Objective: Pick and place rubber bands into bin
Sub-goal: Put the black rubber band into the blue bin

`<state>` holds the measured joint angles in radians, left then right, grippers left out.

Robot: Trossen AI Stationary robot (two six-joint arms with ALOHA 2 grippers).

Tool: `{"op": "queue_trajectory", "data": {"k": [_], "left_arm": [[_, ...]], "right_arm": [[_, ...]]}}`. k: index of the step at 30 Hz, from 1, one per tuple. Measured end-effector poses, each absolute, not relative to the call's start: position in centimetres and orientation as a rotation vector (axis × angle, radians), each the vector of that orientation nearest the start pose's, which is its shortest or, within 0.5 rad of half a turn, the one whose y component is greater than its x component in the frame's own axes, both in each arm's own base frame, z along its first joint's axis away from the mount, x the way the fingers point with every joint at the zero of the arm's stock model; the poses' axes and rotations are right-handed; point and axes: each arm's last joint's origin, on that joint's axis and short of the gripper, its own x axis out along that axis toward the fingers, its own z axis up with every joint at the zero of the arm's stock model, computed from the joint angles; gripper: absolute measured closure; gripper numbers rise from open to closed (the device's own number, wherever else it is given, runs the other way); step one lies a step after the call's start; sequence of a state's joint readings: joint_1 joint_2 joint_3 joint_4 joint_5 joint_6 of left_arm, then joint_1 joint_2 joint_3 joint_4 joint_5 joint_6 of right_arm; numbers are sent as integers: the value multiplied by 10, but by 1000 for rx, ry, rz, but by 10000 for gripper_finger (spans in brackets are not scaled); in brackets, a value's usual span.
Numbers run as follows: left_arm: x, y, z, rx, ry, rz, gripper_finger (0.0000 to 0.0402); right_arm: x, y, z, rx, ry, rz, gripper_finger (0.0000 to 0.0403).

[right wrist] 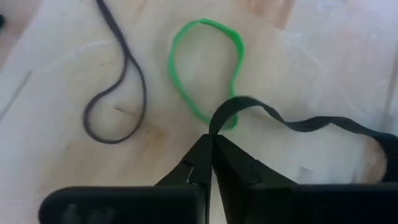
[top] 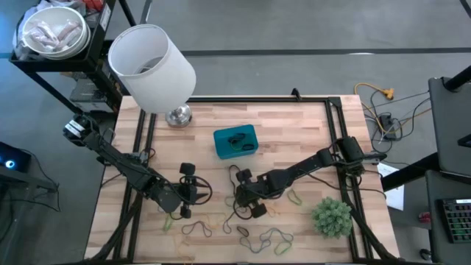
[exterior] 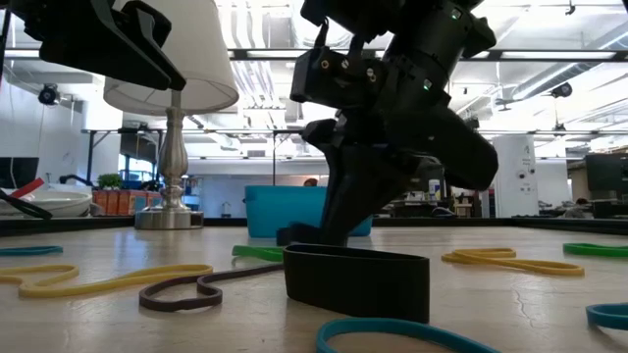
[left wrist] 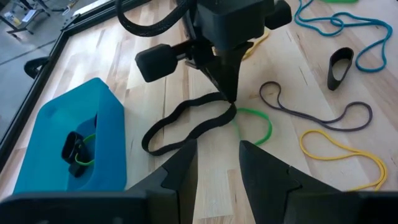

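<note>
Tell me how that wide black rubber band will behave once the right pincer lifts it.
The black band probably hangs limp: it lies in a wavy, uneven loop on the table. It looks light, being thin and flat. It could slip, since the shut right pincer pinches only one narrow fold.

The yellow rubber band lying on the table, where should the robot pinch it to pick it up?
Probably at a narrow end of the yellow rubber band, coming straight down from above. It lies flat on the table as a long thin loop, so fingers can straddle one strand there, clear of the grey band beside it.
</note>
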<state>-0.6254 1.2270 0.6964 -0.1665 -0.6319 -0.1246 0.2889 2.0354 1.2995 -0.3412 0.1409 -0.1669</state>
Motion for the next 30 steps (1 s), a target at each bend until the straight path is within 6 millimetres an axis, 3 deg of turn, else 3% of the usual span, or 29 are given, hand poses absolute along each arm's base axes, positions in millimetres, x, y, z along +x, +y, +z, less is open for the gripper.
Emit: {"op": "queue_trajectory", "data": {"k": [11,21,30], "left_arm": [[207,-128,221,289,561,41,299],[206,-129,221,291,562,36,299],[206,-129,221,291,561,36,299]], "right_arm": [[387,112,143,-426,1044,181,394],[367,122,194,-539,955,42,394],[358,114,229,-675,863,-103,394]]}}
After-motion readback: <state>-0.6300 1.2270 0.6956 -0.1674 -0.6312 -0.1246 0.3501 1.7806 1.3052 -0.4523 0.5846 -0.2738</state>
